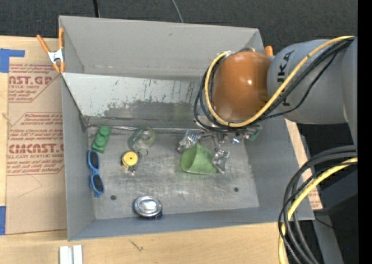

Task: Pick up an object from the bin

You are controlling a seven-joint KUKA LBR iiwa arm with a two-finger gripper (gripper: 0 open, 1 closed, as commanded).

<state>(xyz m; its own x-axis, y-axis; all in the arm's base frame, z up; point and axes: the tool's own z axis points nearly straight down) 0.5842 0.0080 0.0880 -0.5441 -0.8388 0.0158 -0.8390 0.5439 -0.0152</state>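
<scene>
The gripper (204, 149) hangs low over the right half of the grey metal bin (168, 91), directly beneath the arm's rounded orange wrist cover (240, 85), which is ringed by yellow and black cables. Just under its metal parts lies a pale green, soft-looking piece (196, 161), roughly wedge-shaped and crumpled, resting on the bin floor right of centre and a little toward the back wall. The gripper's metal overlaps that piece's upper and right edges, but the wrist cover and the glinting hardware hide the tips too much to tell whether the tool is released, clenched or grasping the green piece. The other things lie well apart from it in the left half of the bin. A small bright green block (102, 139) sits near the back left corner. A pair of blue sunglasses (95, 172) lies along the left wall just in front of the block. A small yellow round thing (129, 159) rests on the floor between the sunglasses and the pale green piece, with a clear, glassy object (142, 138) just behind it. A round silver tin (147, 206) lies alone close to the front wall.
</scene>
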